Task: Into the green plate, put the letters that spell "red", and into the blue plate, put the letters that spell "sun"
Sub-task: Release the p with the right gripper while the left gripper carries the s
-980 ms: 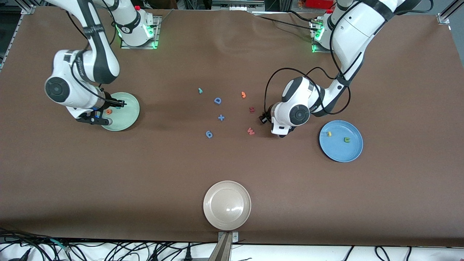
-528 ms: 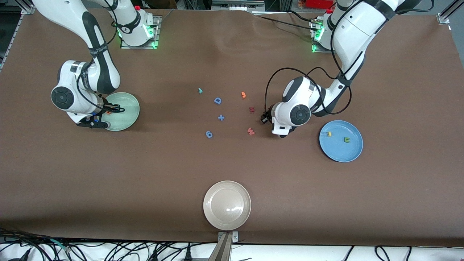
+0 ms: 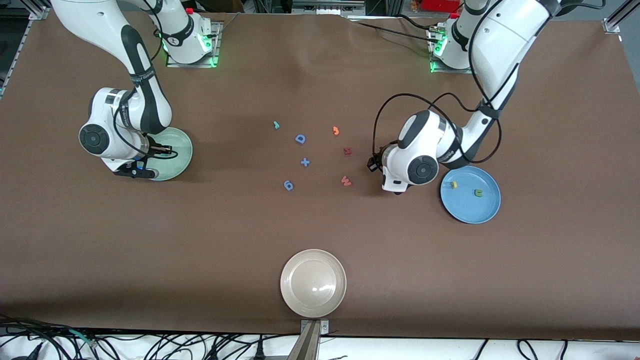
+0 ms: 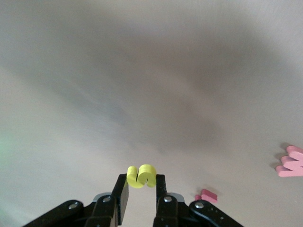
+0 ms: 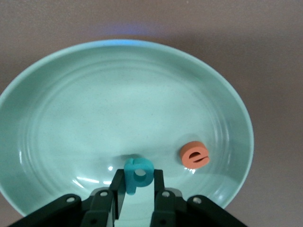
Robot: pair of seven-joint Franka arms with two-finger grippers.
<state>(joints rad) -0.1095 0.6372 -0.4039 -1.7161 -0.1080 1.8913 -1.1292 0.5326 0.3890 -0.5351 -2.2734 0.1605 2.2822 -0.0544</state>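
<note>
Two bent arms: left pincer (image 4: 140, 196) gripping yellow "s" (image 4: 141, 176), right pincer (image 5: 137, 191) with teal "d" (image 5: 138, 174) over green plate (image 5: 71, 123).

My left arm comes down from its base at its end of the tabletop, bends at the elbow and folds back so that the wrist points down. My left gripper (image 4: 138, 187) hangs low over the bare tabletop, jaws pinched tight on the yellow "s" (image 4: 141, 176), which stands up between the tips. My right arm drops from its own base in the same folded way, wrist turned down. My right gripper (image 5: 137, 184) hangs over the green plate (image 5: 57, 118) with the teal "d" (image 5: 138, 174) between its jaws, the two fingers close on either side of the letter.
</note>
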